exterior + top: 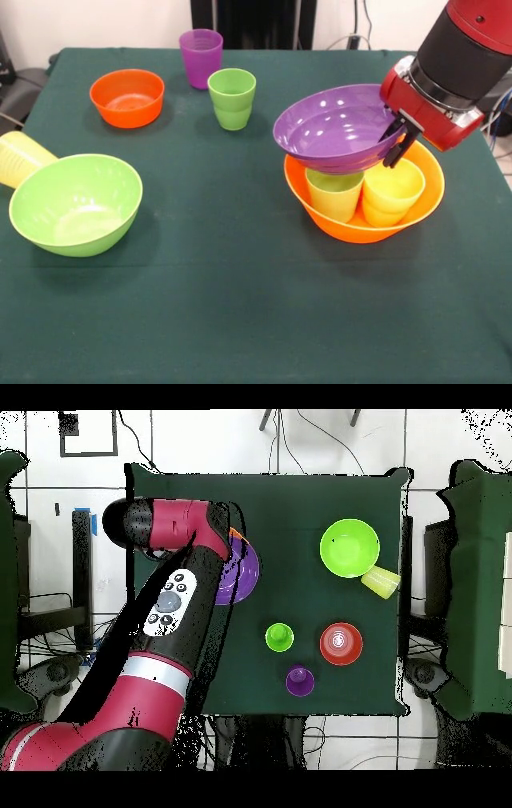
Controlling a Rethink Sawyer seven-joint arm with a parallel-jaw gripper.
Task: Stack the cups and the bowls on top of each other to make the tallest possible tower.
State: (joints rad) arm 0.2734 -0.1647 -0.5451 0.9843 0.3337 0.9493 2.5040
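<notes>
My gripper (397, 144) is shut on the right rim of the wide purple bowl (336, 128) and holds it tilted just above the largest yellow-orange bowl (352, 232). Two cups stand upright inside that bowl: a pale yellow one (334, 194) and a yellow-orange one (392, 192). The purple bowl rests on or just over their rims; I cannot tell which. In the overhead view the arm hides the gripper and most of the purple bowl (245, 574). A dark green cup and an orange cup are out of view.
The lime green bowl (76, 204) (349, 547) sits at front left with a pale yellow cup (18, 158) (381, 581) lying on its side against it. The small orange bowl (127, 98) (341, 643), purple cup (201, 58) (299, 680) and lime green cup (232, 98) (279, 637) stand at the back.
</notes>
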